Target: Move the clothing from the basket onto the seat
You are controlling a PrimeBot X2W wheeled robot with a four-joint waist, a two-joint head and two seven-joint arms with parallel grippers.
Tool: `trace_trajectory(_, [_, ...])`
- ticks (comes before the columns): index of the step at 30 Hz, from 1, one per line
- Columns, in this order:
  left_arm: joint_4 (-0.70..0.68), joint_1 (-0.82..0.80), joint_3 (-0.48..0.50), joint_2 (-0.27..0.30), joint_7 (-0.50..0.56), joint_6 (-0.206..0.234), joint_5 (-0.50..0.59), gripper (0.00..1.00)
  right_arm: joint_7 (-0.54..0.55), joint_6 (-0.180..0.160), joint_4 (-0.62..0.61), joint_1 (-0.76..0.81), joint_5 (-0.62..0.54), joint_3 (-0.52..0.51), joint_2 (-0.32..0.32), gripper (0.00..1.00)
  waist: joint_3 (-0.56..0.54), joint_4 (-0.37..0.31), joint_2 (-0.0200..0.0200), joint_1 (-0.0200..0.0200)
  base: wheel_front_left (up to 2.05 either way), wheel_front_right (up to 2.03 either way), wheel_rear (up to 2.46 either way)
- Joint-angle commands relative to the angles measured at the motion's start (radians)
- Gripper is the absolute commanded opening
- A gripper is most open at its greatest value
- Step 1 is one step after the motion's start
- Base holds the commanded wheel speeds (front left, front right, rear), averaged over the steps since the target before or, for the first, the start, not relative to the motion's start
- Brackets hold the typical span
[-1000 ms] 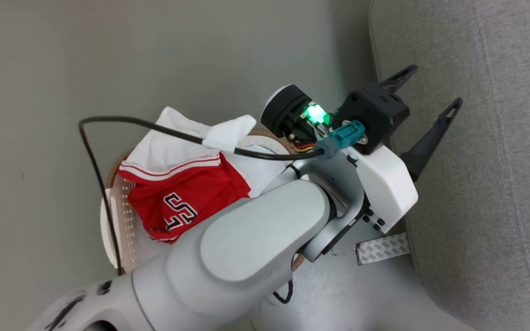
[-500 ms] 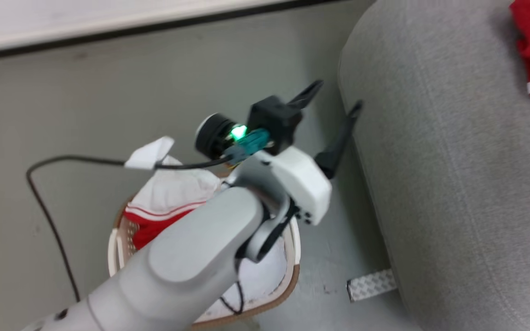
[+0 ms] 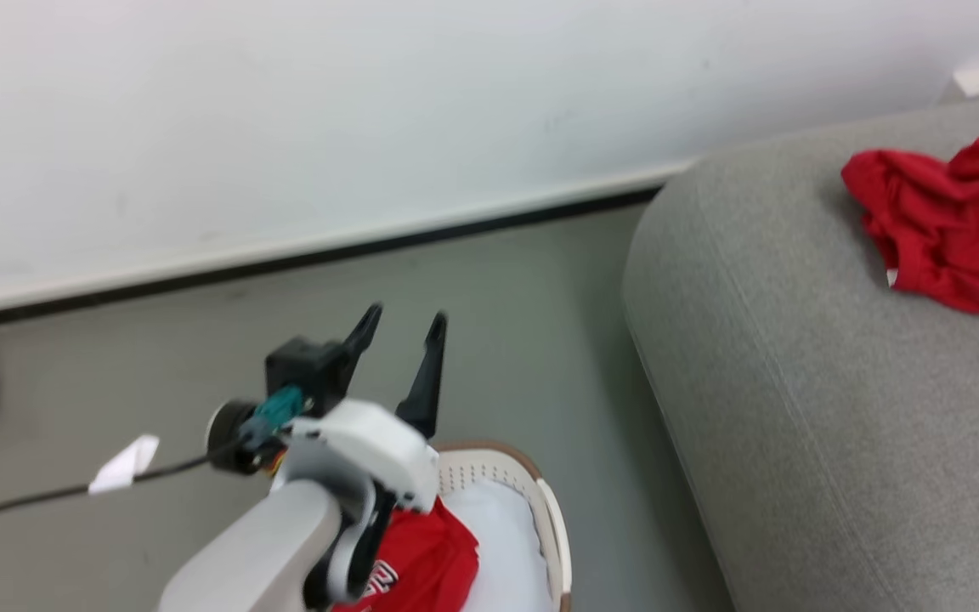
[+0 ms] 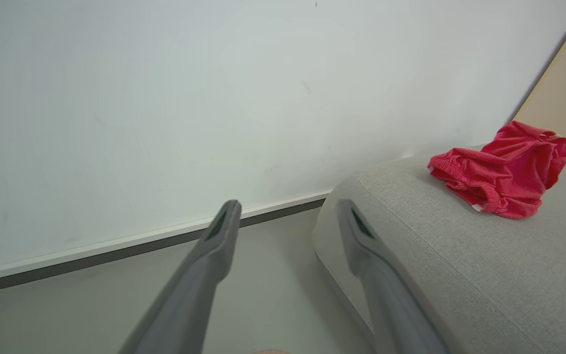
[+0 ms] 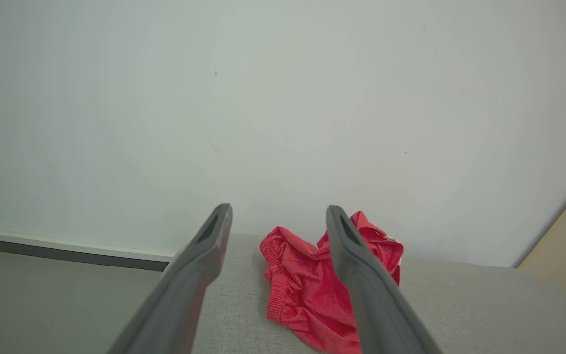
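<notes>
Since a second ago the head camera has swung upward, so the wall (image 3: 370, 127) now shows and the basket (image 3: 489, 466) sits at the picture's bottom edge. The left pincer (image 3: 404, 319), then close beside the seat (image 3: 795, 382), now stands apart from it above the basket's far rim.

One red garment (image 3: 940, 221) lies crumpled on top of the seat, near its rounded corner. A second red piece (image 3: 421, 565) with white lettering lies in the basket beside white cloth (image 3: 498, 544), partly hidden by the left forearm.

The left pincer's fingers are spread wide with nothing between them, pointing toward the floor (image 3: 540, 297) and wall. The right pincer (image 5: 279, 210) hangs above the seat, spread wide and empty, with the red garment lying near its tips.
</notes>
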Motion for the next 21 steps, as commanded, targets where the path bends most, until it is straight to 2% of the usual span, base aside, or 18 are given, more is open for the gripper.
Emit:
trace_trajectory(1, [0.004, 0.026, 0.002, 0.012, -0.008, 0.004, -0.009, 1.00, 0.000, -0.003, -0.009, 0.024, -0.007, 0.000, 0.002, 1.00, -0.072, 0.029, -0.0001, 0.0003, 0.00, 0.00, 0.00])
trace_trajectory(8, [0.001, 0.194, 0.071, 0.065, -0.051, 0.027, -0.030, 1.00, 0.000, -0.003, -0.065, 0.146, -0.030, 0.008, 0.068, 1.00, -0.159, 0.060, -0.0001, 0.0003, 0.00, 0.00, 0.00])
trace_trajectory(12, [-0.022, 0.277, 0.118, 0.098, -0.058, 0.053, -0.002, 1.00, 0.000, -0.003, -0.090, 0.205, -0.023, -0.007, 0.089, 1.00, -0.181, 0.078, -0.0001, 0.0003, 0.00, 0.00, 0.00])
trace_trajectory(16, [-0.060, 0.349, 0.182, 0.109, -0.059, 0.058, 0.039, 1.00, 0.000, -0.003, -0.111, 0.265, -0.041, -0.019, 0.113, 1.00, -0.192, 0.099, -0.0001, 0.0003, 0.00, 0.00, 0.00])
trace_trajectory(21, [-0.083, 0.434, 0.261, 0.083, -0.058, 0.035, 0.088, 1.00, 0.000, -0.003, -0.139, 0.341, -0.050, -0.035, 0.169, 1.00, -0.207, 0.121, -0.0001, 0.0003, 0.00, 0.00, 0.00])
